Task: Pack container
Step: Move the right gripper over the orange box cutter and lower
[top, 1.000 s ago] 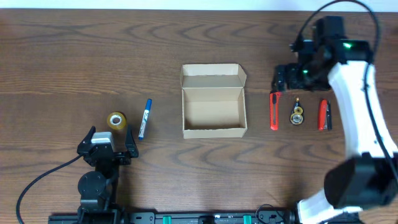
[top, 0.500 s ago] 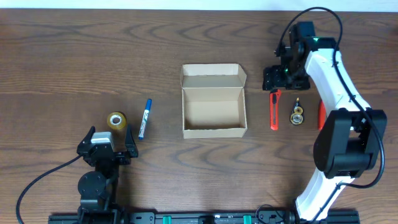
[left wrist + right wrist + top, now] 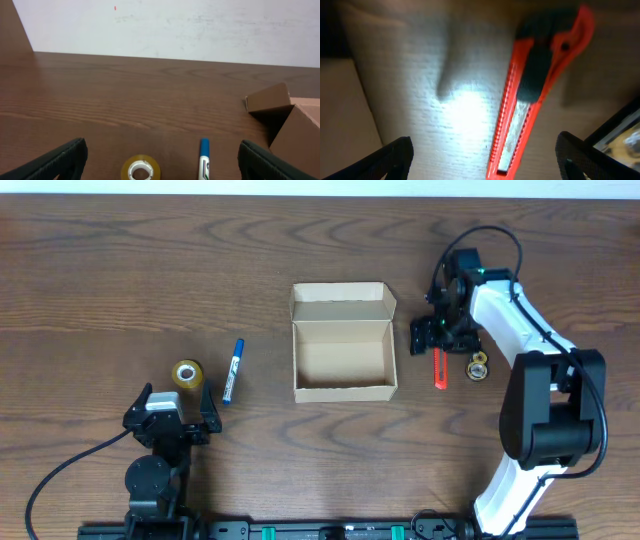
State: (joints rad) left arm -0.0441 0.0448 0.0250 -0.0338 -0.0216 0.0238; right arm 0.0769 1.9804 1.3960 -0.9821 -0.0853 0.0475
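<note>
The container (image 3: 342, 355) is an open tan cardboard box at the table's middle, its flap lid folded back; its corner also shows in the left wrist view (image 3: 285, 115). My right gripper (image 3: 438, 332) is open and empty, low over the top end of a red utility knife (image 3: 439, 370). In the right wrist view the knife (image 3: 530, 100) lies between the spread fingers of the gripper (image 3: 485, 160). My left gripper (image 3: 170, 412) is open and empty at the front left, just short of a yellow tape roll (image 3: 187, 374) and a blue marker (image 3: 233, 371).
A small gold and black metal gadget lies right of the knife, by my right arm. In the left wrist view the tape roll (image 3: 141, 167) and marker (image 3: 204, 160) lie between the fingers. A white wall stands behind the table.
My right arm has swung left and down, from behind the items on the right to just over the red knife. The left arm and all objects have not moved.
</note>
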